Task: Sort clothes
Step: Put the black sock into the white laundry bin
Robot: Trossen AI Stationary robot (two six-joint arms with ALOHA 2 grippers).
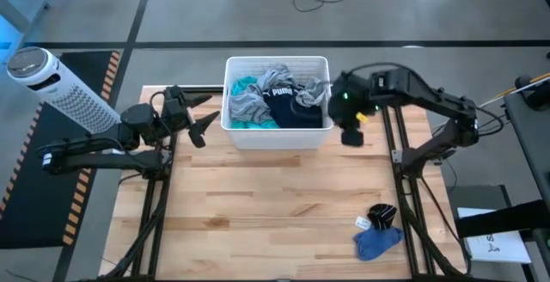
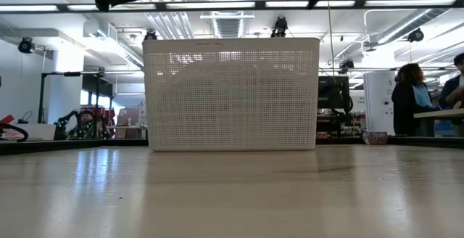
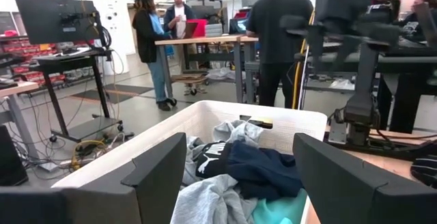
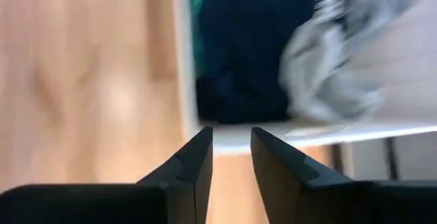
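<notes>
A white perforated bin point(image 1: 232, 131) stands at the table's far middle. It holds a heap of clothes: a navy-black garment with white lettering point(image 1: 288, 108), grey ones point(image 1: 245, 103) and a teal one point(image 1: 245, 84). My left gripper point(image 1: 199, 119) hovers open just left of the bin, pointing at it, and is empty. My right gripper point(image 1: 351, 131) hovers just right of the bin, above the table. Its fingers point(image 4: 232, 149) stand a narrow gap apart, over the bin's rim point(image 4: 273, 136), and hold nothing. A blue garment point(image 1: 376, 242) lies on the table at the near right.
A small black item with a white tag point(image 1: 381, 216) lies beside the blue garment. Bare wooden table stretches in front of the bin. A white cylindrical fan point(image 1: 60, 88) stands off the table at the far left. People stand in the room beyond point(image 3: 160, 39).
</notes>
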